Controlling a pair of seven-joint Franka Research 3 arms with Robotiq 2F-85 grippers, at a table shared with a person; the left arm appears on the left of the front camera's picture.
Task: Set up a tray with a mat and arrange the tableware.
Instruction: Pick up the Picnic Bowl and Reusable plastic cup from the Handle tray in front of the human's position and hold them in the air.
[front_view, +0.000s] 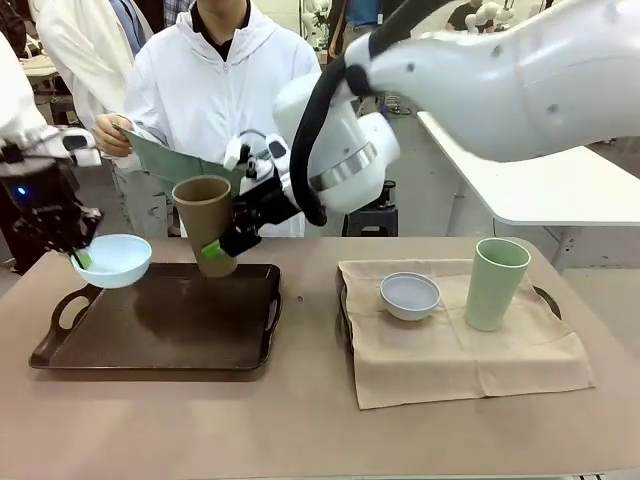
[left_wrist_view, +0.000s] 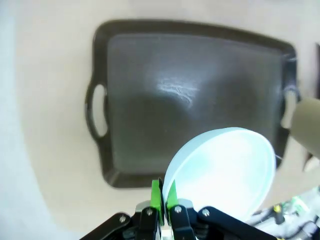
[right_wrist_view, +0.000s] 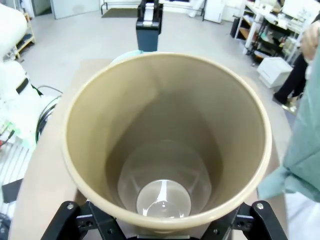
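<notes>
Front view: left tool (front_view: 80, 258) clamped on blue bowl (front_view: 118, 260) rim, above left end of bare tray (front_view: 150, 358). Right tool (front_view: 222, 245) clamped low on tan cup (front_view: 205, 215), near-upright, top leaning left, over tray's far edge.

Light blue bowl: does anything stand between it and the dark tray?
Nothing visible. The light blue bowl, in the left gripper, hangs over the dark tray's left end; the tan cup is at its far edge.

glossy dark tray (front_view: 170, 322), beige cloth mat (front_view: 450, 362)
</notes>
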